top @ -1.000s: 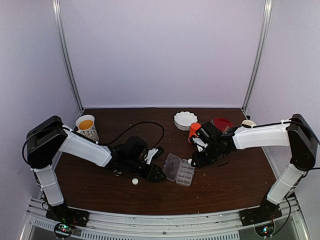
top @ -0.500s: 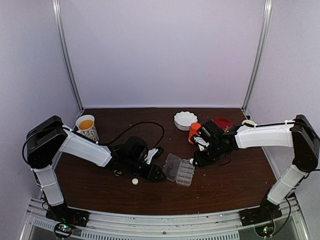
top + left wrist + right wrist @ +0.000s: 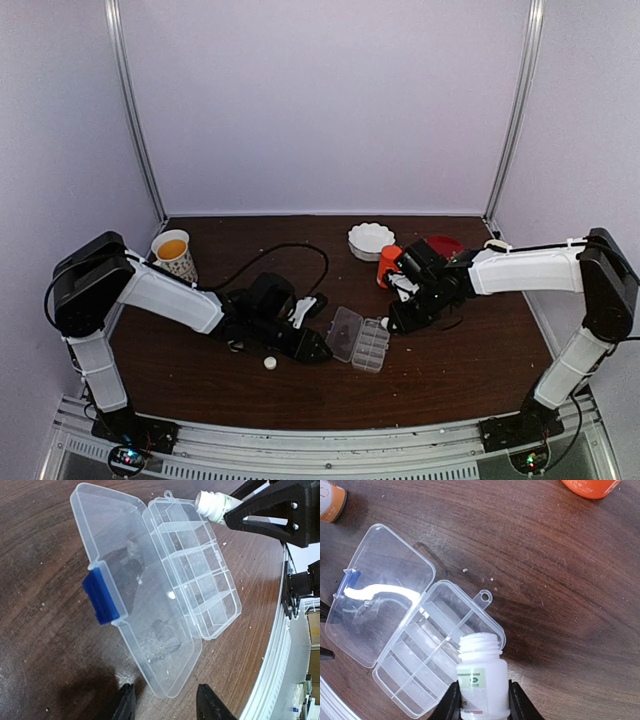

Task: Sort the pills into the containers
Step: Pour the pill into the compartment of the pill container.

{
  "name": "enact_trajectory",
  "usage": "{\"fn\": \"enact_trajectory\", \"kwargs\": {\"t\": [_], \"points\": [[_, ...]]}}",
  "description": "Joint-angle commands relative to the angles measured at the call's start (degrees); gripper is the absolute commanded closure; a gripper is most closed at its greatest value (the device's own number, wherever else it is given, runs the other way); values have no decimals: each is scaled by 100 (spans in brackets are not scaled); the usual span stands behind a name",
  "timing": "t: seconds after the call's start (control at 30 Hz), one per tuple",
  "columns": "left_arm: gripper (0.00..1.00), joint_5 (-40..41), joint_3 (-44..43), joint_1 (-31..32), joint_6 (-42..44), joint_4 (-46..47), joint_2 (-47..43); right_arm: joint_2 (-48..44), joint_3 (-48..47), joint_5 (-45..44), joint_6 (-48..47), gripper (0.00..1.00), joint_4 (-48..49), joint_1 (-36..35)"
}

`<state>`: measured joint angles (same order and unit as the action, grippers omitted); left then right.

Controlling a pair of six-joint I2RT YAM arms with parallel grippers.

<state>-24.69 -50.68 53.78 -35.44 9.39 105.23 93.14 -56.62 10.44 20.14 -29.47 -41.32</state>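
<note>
Hardly anything moved — the right claw (image 3: 484, 702) just nudged a bit. It holds an open white bottle (image 3: 480, 667) with its mouth by the pill box (image 3: 368, 345) end cells (image 3: 197, 587), ready to pour. The left claw (image 3: 165, 707) waits wide at the lid (image 3: 125, 580) corner — maybe to steady it. No pills show.

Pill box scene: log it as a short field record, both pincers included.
pill box: open, lid flat on the table, blue latch on its edge
cells: no pills visible
right pincer: shut on white bottle, uncapped, mouth by the box's end cell
left pincer: open, at the lid's corner, holding nothing
</note>
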Motion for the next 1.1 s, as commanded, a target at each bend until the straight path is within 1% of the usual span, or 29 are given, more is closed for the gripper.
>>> {"fn": "enact_trajectory", "kwargs": {"t": [0.0, 0.17, 0.33, 0.4, 0.73, 0.93, 1.07], "points": [[55, -29, -47, -21, 4, 173, 58, -409, -103, -55, -17, 100, 33, 44], [55, -33, -48, -19, 3, 177, 58, -516, -10, 41, -19, 100, 125, 43], [55, -31, -48, -23, 2, 177, 59, 73, 34, 91, -48, 100, -9, 47], [55, -40, -48, -20, 3, 175, 58, 164, -5, 16, -54, 100, -91, 45], [55, -38, -65, -18, 11, 158, 68, -409, -275, -144, -61, 100, -238, 54], [55, -51, -66, -17, 17, 157, 68, -329, -108, -38, -58, 100, -109, 54], [56, -46, -65, -17, 20, 152, 63, -346, 146, 74, -21, 100, 235, 54]]}}
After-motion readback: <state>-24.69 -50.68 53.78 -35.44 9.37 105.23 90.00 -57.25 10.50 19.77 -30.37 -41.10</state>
